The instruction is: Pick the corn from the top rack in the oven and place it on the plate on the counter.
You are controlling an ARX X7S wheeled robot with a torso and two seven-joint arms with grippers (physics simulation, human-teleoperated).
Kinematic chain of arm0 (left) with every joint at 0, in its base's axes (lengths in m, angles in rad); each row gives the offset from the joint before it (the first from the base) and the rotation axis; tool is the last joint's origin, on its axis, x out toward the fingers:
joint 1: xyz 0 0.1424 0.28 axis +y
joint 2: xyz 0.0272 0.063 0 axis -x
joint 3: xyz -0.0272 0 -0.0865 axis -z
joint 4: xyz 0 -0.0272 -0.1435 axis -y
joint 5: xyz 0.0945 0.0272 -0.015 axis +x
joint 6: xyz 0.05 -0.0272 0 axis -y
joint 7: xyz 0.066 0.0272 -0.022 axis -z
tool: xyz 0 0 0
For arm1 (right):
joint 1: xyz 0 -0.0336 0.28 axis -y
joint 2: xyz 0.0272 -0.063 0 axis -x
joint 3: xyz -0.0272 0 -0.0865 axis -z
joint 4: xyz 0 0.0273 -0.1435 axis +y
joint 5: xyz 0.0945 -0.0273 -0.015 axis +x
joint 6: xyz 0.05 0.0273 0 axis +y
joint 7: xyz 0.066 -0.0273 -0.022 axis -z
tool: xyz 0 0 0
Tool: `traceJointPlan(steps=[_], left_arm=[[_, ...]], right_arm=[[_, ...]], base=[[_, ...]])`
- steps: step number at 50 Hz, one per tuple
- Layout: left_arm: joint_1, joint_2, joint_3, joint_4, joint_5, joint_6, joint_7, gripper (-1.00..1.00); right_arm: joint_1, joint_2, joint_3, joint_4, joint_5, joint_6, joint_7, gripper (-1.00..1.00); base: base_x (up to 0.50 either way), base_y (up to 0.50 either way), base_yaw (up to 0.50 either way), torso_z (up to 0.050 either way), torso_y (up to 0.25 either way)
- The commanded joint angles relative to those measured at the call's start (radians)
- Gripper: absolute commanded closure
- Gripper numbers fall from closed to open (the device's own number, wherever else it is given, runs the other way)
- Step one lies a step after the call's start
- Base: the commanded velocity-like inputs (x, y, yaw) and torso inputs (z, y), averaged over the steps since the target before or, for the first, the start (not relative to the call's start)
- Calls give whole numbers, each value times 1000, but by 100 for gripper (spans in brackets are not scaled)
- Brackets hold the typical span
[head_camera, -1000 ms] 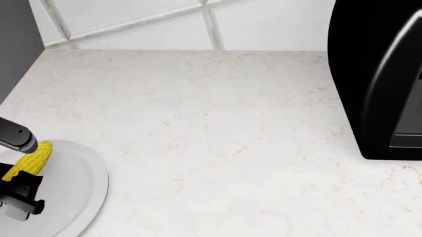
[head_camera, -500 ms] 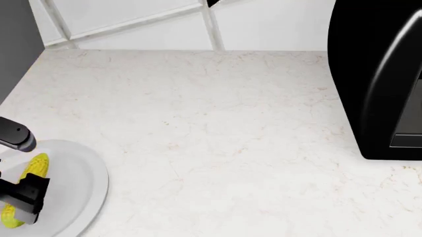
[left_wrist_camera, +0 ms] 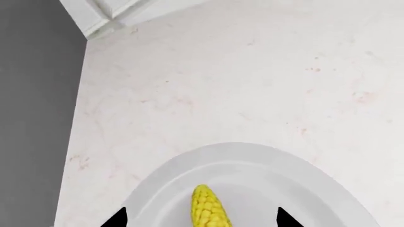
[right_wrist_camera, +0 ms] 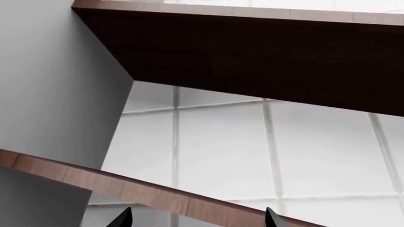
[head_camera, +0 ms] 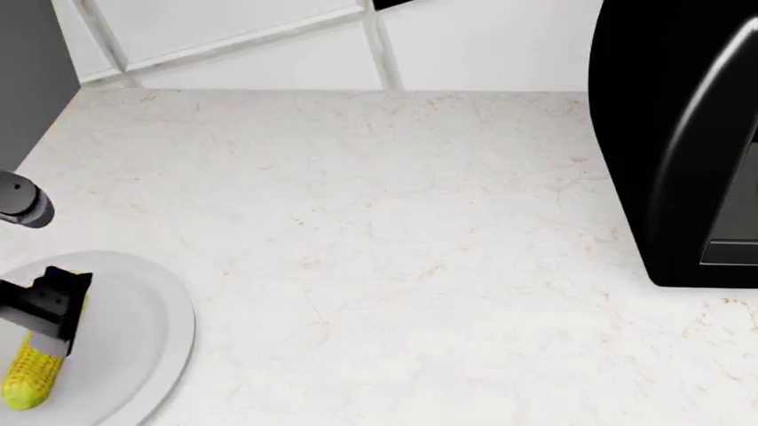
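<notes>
The yellow corn (head_camera: 30, 377) lies flat on the white plate (head_camera: 142, 311) at the counter's (head_camera: 391, 222) near left corner. In the left wrist view the corn (left_wrist_camera: 208, 212) points its tapered end away from my left gripper (left_wrist_camera: 200, 220). That gripper is open, its two dark fingertips (left_wrist_camera: 117, 220) wide on either side of the cob and clear of it. One black finger (head_camera: 53, 297) hangs just above the plate. My right gripper (right_wrist_camera: 197, 219) is open and empty, raised toward the wall. The oven is out of view.
A black box-shaped countertop appliance (head_camera: 681, 142) stands at the right of the counter. White wall tiles (head_camera: 237, 35) run along the back, and a grey panel (head_camera: 30, 71) borders the left. Wooden shelves (right_wrist_camera: 240, 52) and tiles fill the right wrist view.
My left gripper has let go of the corn and drawn up and back. The cob dropped onto the plate and now lies nearer the front edge.
</notes>
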Motion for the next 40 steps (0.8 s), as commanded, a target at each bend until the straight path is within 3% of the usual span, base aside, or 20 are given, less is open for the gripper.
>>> traceJointPlan(steps=[1,25,34,40], left_arm=[[-41,5,-24,6,21,31,4,-100],[-335,128,-84,-27,107,86,86,-100],[-436,136,-124,20,105,96,94,-100],[-411,102,-162,153,81,121,26,-100]], right_arm=[[13,-6,-4,3,4,-1,3,-100],[44,-23,-25,32,0,12,4,-100],[26,-27,-25,31,-24,9,-11,-100],[16,-37,-28,30,-36,5,-18,-100]], base=[[0,0,0,0,0],[0,0,0,0,0],[0,0,0,0,0],[0,0,0,0,0]])
